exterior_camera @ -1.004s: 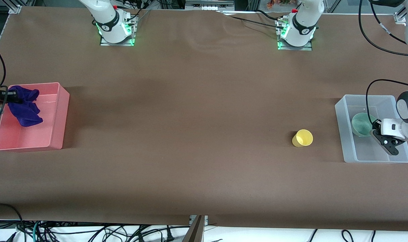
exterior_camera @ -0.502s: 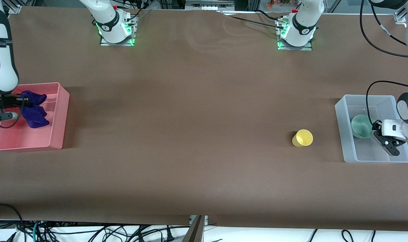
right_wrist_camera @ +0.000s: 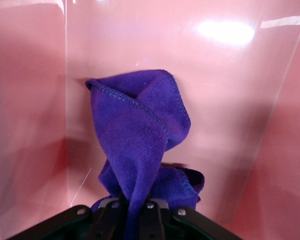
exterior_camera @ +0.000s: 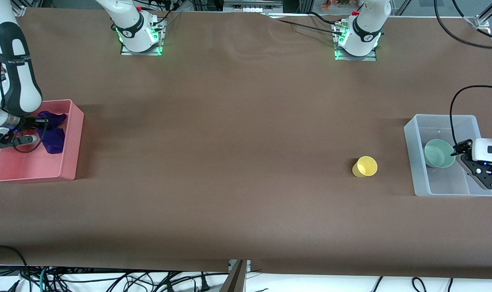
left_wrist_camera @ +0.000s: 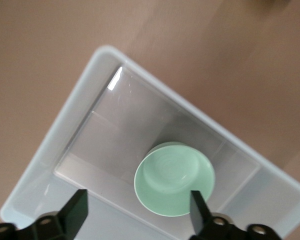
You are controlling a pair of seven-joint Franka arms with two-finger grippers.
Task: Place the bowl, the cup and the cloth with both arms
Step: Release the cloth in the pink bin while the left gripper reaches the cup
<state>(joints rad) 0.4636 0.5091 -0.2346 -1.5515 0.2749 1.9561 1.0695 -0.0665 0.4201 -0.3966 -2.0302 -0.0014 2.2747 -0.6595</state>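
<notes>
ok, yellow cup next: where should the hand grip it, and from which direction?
The cup stands upright on the bare table, mouth up, apart from the clear bin that holds the bowl. Probably best to come straight down and pinch the rim, one finger inside and one outside. The left hand, open over the bin, is closest.

Left hand (exterior_camera: 471,156) fingers apart, right hand (exterior_camera: 35,129) clenched.
</notes>
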